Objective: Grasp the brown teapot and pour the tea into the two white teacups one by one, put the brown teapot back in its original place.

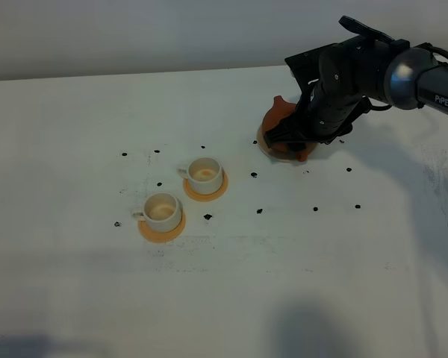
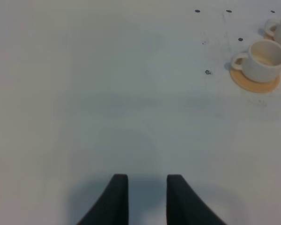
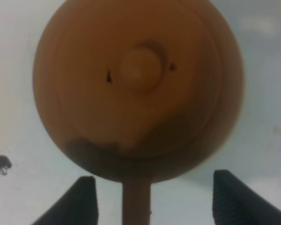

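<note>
Teapot (image 3: 138, 89): near table's (image 1: 75, 298) far edge, directly under right gripper (image 3: 154, 180).
Right gripper: jaws wide, straddling the handle (image 3: 136, 204), gripping nothing.

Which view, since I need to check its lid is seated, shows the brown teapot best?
The right wrist view: it looks straight down on the brown teapot, lid and knob filling the frame. The exterior high view shows only part of it behind the right arm. The left wrist view shows none of it.
</note>
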Available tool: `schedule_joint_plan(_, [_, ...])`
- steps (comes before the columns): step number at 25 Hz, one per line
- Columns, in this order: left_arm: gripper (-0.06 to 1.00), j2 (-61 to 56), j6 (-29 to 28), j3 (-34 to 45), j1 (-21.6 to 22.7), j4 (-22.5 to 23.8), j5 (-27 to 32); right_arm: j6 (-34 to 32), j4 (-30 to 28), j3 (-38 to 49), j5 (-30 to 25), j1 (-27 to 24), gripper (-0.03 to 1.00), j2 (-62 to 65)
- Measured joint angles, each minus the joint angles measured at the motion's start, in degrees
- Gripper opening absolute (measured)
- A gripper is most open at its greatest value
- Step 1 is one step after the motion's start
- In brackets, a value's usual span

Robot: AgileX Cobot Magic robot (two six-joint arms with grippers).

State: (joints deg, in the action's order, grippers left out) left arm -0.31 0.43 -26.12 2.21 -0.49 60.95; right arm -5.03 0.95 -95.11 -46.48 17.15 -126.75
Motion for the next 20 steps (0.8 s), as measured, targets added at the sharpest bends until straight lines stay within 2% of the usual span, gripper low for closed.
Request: schedule_joint_plan(20, [0.22,0.0,0.0,0.0,0.0,0.0,0.0,0.14,-0.27,0.0,0.0,0.07,0.52,0.47])
